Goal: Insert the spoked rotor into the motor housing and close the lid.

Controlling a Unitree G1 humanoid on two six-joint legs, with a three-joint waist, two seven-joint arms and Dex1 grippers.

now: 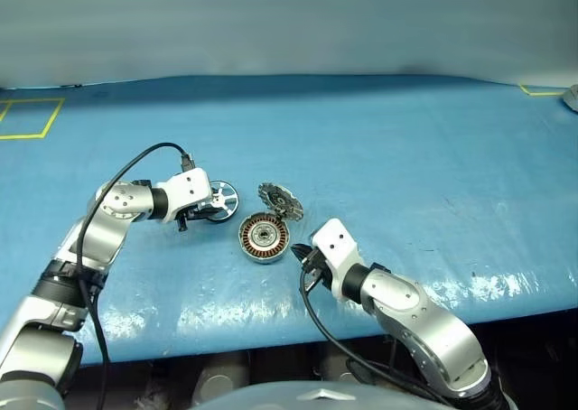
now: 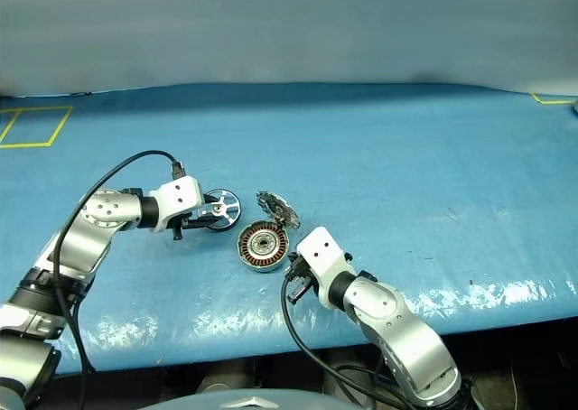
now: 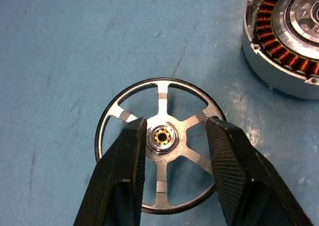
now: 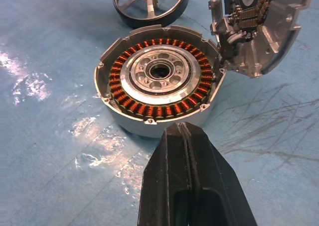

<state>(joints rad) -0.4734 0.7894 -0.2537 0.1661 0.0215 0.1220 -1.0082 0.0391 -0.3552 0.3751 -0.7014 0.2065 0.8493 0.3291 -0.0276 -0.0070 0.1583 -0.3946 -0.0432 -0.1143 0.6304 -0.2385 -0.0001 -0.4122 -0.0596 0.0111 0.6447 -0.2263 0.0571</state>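
Standing open just ahead of the pinched-shut right gripper (image 4: 192,136), the motor housing (image 4: 158,81) is holding only copper windings; the left gripper (image 3: 174,136) is straddling the spoked rotor (image 3: 160,144) hub, fingers part-spread.

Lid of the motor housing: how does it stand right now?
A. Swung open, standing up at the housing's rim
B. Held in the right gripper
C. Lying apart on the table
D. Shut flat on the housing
A: the lid stands tilted up at the rim of the motor housing, inner face showing, with the copper winding ring uncovered.
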